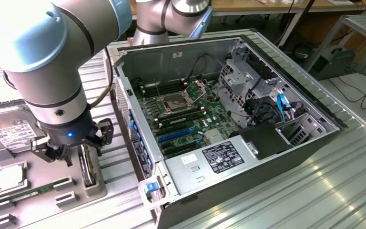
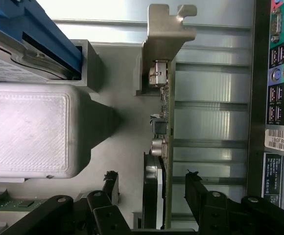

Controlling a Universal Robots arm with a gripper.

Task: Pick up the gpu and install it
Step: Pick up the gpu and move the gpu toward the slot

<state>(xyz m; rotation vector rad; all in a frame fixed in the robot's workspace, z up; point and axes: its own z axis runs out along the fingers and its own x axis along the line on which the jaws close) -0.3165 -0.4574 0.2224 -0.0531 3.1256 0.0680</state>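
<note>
The open computer case (image 1: 160, 62) lies beside the tool, its board exposed for fitting. Just under the tool a grey holder (image 1: 97, 191) props the gpu (image 1: 89, 168) on its edge — so the tool (image 1: 75, 150), spread wide and empty, can straddle it.

The hand (image 2: 152, 188) has its black fingers (image 2: 111, 185) wide apart, one on each side of the gpu (image 2: 160, 128) without touching it. The card stands on edge in a gray holder (image 2: 125, 147), its silver bracket (image 2: 166, 41) at the end away from the fingers.
</note>
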